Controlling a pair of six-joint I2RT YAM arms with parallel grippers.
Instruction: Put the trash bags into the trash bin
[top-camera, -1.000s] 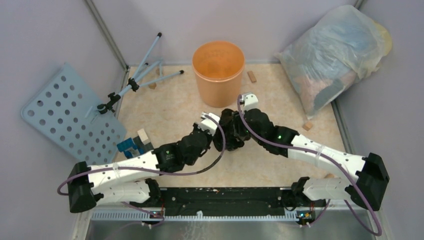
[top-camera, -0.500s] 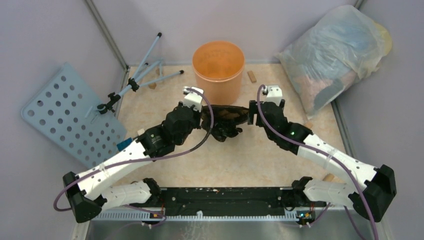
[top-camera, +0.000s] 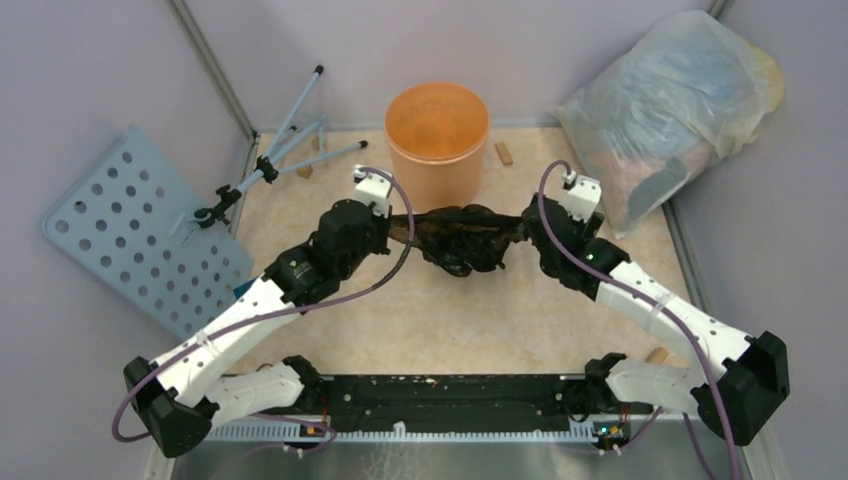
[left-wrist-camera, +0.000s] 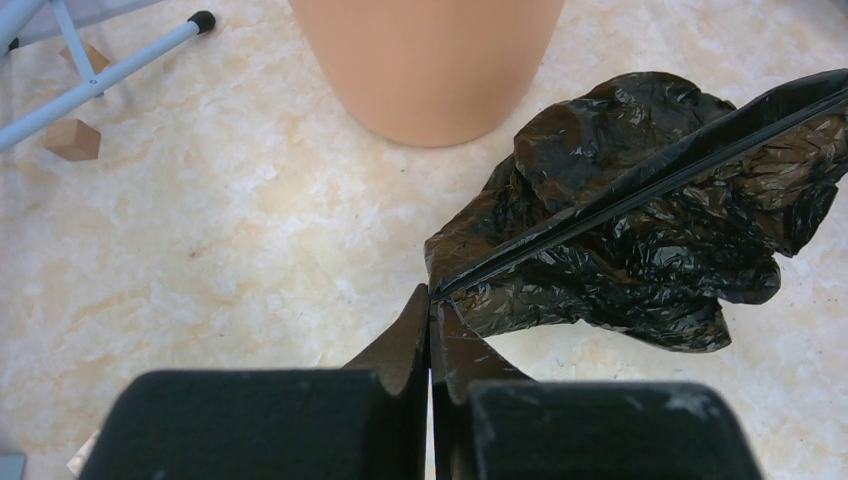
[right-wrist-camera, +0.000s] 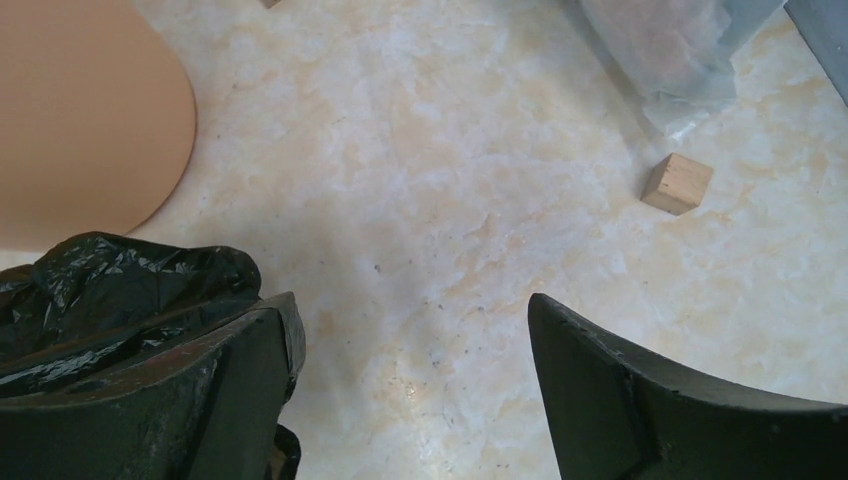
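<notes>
The black trash bag (top-camera: 465, 240) hangs stretched into a taut band between my two grippers, just in front of the orange trash bin (top-camera: 437, 145). My left gripper (top-camera: 398, 225) is shut on the bag's left edge; in the left wrist view the fingertips (left-wrist-camera: 430, 300) pinch a tight fold of the bag (left-wrist-camera: 640, 230) below the bin (left-wrist-camera: 430, 60). My right gripper (top-camera: 528, 225) stands wide open. In the right wrist view its gap (right-wrist-camera: 410, 340) shows only bare floor, and the bag's film (right-wrist-camera: 110, 290) lies over the outer side of its left finger (right-wrist-camera: 240, 370).
A big translucent stuffed bag (top-camera: 670, 110) fills the back right corner. A folded tripod (top-camera: 285, 150) and a perforated grey board (top-camera: 140, 230) lie at the left. Small wooden blocks (top-camera: 503, 153) (right-wrist-camera: 677, 183) (left-wrist-camera: 72, 139) sit on the floor. Walls close in left, back and right.
Both arms have spread apart and moved toward the bin, pulling the crumpled bag out into a band. The right gripper's jaws have opened wide.
</notes>
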